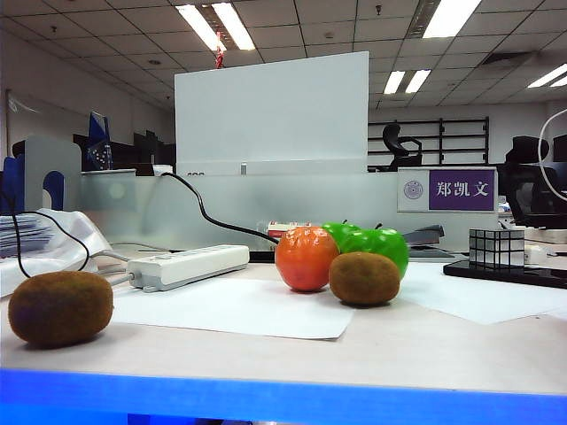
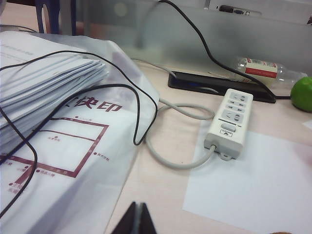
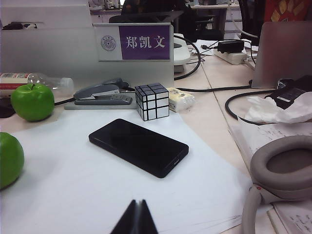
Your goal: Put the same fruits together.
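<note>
One brown kiwi (image 1: 60,307) lies alone at the near left of the table. A second kiwi (image 1: 364,278) sits mid-table beside the orange-red fruit (image 1: 306,257). Two green apples (image 1: 384,246) (image 1: 340,232) stand just behind them, with a gap between them. The right wrist view shows both apples (image 3: 32,101) (image 3: 9,159) apart from the fingers. An edge of one apple (image 2: 302,93) shows in the left wrist view. My left gripper (image 2: 139,205) is shut and empty over bare table by a bag of papers. My right gripper (image 3: 138,203) is shut and empty over white paper. Neither arm shows in the exterior view.
A white power strip (image 2: 229,120) with grey cable and a black cord lie near the left gripper, next to a plastic bag of papers (image 2: 53,122). A black phone (image 3: 138,146), mirrored cube (image 3: 152,100), stapler (image 3: 100,93), headphones (image 3: 278,170) and a plastic bottle (image 2: 265,69) crowd the right side.
</note>
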